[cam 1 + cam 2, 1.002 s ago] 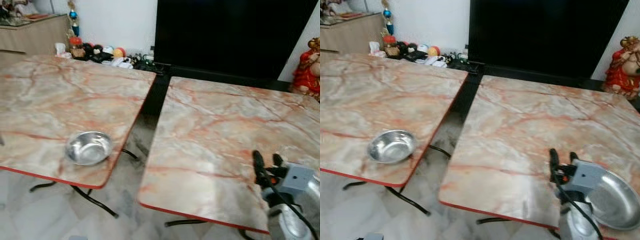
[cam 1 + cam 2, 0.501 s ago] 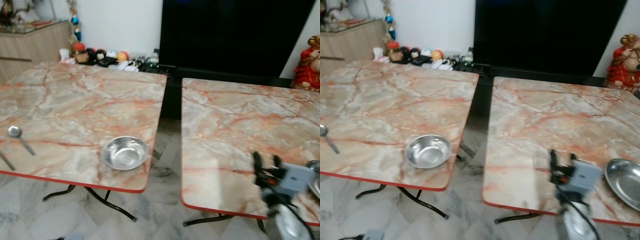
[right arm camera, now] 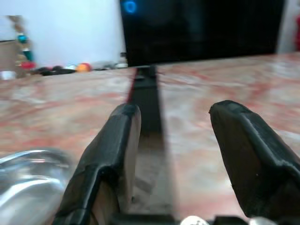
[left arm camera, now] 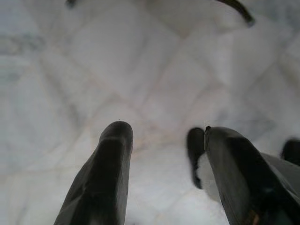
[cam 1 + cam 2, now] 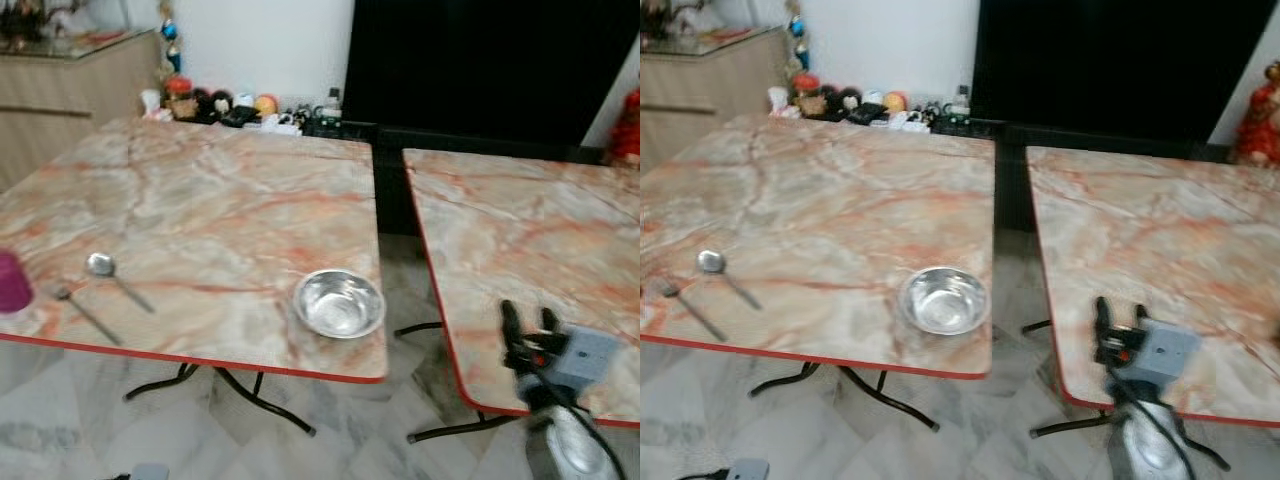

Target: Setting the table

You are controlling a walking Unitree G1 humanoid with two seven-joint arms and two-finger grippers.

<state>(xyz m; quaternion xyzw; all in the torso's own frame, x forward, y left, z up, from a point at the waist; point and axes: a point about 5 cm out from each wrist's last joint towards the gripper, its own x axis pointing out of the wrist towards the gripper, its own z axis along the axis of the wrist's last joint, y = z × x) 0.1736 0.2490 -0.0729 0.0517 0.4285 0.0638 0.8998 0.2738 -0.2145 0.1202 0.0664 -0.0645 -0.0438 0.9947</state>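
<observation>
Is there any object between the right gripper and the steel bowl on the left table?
No object. Between the right gripper and the steel bowl lie only bare tabletop and the gap between the two tables.

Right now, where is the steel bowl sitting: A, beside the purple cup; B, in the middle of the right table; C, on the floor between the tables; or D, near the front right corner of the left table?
D: the steel bowl rests on the left table near its front right corner, apart from the spoon.
</observation>
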